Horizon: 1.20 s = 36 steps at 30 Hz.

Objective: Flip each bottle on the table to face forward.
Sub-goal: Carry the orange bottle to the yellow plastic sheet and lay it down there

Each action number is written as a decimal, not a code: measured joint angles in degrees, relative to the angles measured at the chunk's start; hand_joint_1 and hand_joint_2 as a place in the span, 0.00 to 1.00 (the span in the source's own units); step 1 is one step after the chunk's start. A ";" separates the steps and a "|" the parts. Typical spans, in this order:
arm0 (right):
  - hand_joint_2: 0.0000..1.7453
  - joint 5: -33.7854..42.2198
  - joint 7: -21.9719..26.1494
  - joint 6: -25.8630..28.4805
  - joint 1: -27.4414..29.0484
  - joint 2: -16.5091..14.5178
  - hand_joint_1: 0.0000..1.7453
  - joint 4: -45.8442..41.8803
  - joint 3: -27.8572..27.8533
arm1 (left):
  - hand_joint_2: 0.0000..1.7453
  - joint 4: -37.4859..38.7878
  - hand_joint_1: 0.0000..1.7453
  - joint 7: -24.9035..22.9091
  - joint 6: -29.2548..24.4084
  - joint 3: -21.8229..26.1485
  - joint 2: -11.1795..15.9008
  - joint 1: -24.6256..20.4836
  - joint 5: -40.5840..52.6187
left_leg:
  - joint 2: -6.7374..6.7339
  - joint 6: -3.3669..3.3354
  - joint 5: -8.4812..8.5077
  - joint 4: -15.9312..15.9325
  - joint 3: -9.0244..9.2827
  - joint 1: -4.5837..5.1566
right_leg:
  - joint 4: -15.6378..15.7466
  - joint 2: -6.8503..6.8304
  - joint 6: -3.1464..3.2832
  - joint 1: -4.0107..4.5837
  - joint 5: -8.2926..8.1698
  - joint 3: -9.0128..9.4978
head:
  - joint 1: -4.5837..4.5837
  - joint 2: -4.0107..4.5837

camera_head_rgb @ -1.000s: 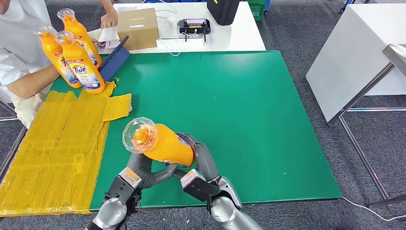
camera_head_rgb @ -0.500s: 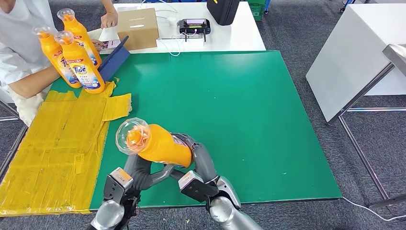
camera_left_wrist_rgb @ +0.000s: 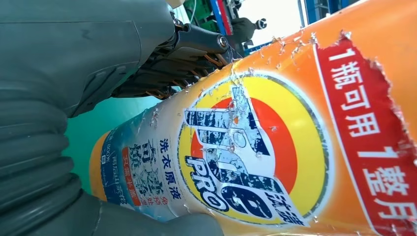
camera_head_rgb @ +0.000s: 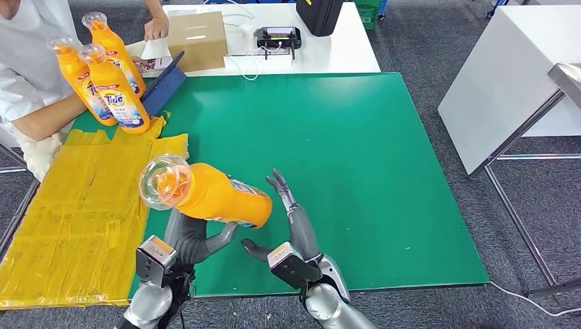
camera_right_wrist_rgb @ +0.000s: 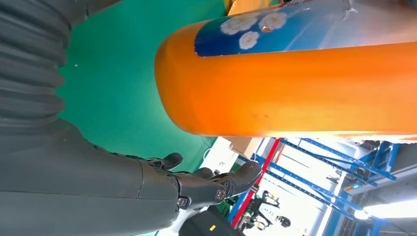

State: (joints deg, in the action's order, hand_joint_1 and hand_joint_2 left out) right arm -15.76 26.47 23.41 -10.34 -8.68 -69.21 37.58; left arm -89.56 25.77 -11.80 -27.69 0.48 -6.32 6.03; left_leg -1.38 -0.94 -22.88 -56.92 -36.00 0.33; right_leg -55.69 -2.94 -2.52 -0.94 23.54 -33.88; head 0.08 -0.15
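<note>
Released by the right robot hand — fingers spread — the Tide Pro bottle sits gripped in the left robot hand

silver arms, grey ribbed wrist covers, dk fingers

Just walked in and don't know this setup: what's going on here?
A humanoid robot is turning an orange detergent bottle over a green table. Its left robot hand grips the bottle from below, holding it tilted on its side above the mat with the clear cap toward the yellow taped area. The right robot hand is open beside the bottle's base, fingers spread, not touching it. Three more bottles stand upright at the far corner, next to a seated person.
</note>
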 joint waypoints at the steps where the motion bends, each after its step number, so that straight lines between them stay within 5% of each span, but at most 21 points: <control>1: 1.00 0.00 0.00 0.00 0.02 0.04 0.00 -0.09 -0.01 | 1.00 -0.08 1.00 0.00 0.00 0.02 0.00 -0.01 0.00 | 0.00 0.00 0.00 0.00 0.00 0.00 | 0.00 0.00 0.00 0.00 0.00 0.00 | 0.00 0.00; 9: 1.00 -0.25 0.42 2.08 1.94 0.67 0.00 -5.62 -1.93 | 1.00 -0.21 1.00 -0.82 -2.63 1.66 0.03 -0.49 0.08 | 0.00 0.00 0.00 0.00 0.00 0.00 | 0.00 0.00 0.00 -0.01 0.00 -0.01 | 0.00 0.00; 13: 1.00 -1.17 0.56 3.77 4.04 1.54 0.00 -11.61 -4.14 | 1.00 -0.18 1.00 -2.67 -11.48 5.38 0.40 -2.70 6.06 | 0.01 0.00 0.00 0.00 0.00 0.00 | 0.00 0.00 0.00 0.00 0.00 -0.01 | 0.01 0.00; 16: 1.00 -2.16 1.32 5.46 6.04 2.18 0.00 -16.27 -5.67 | 1.00 0.58 1.00 -7.82 -22.78 9.54 1.01 -6.09 24.80 | 0.02 0.01 0.02 0.00 0.00 -0.01 | -0.01 -0.02 0.00 0.01 -0.01 -0.01 | -0.01 0.00; 19: 1.00 -3.28 2.38 6.86 7.61 2.81 0.00 -21.14 -6.67 | 1.00 2.96 1.00 -16.93 -27.49 13.42 1.34 -10.33 53.81 | 0.06 0.02 0.04 0.00 0.00 -0.01 | -0.01 -0.03 0.00 0.01 -0.01 0.02 | 0.01 0.00; 21: 1.00 -3.92 2.79 7.35 8.26 3.17 0.00 -24.32 -6.94 | 1.00 5.10 1.00 -23.01 -27.68 15.23 1.44 -12.77 69.82 | 0.03 0.02 0.04 0.00 0.01 0.00 | -0.02 -0.01 -0.01 -0.01 -0.03 0.01 | 0.01 0.00; 24: 1.00 -4.46 2.86 7.48 8.86 3.63 0.00 -28.29 -7.11 | 1.00 8.00 1.00 -28.36 -27.43 16.42 1.60 -15.28 80.63 | -0.01 0.02 0.04 -0.01 0.00 0.02 | -0.01 0.00 -0.02 -0.02 -0.04 0.00 | 0.00 0.00; 31: 1.00 -4.24 2.86 7.42 9.41 4.37 0.00 -32.58 -7.17 | 1.00 11.45 1.00 -31.68 -26.19 17.16 2.10 -17.44 83.03 | 0.00 0.02 0.04 -0.01 0.00 0.01 | -0.01 0.00 -0.02 -0.01 -0.03 -0.02 | 0.01 0.00; 36: 1.00 -3.06 3.03 6.55 9.55 4.93 0.00 -35.95 -7.21 | 1.00 17.28 1.00 -49.14 -20.35 9.80 7.69 -22.35 83.82 | -0.01 0.04 0.05 -0.01 0.00 -0.02 | -0.02 0.01 0.00 0.02 -0.03 -0.06 | -0.01 0.00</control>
State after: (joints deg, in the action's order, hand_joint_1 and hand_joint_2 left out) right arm -18.82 29.50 29.96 -0.78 -3.75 -105.16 30.38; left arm -72.28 -23.37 -32.15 -17.89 8.17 -28.66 89.85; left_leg -1.39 -0.90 -22.82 -56.93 -36.00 0.31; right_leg -55.71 -2.93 -2.53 -0.91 23.51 -33.94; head 0.07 -0.15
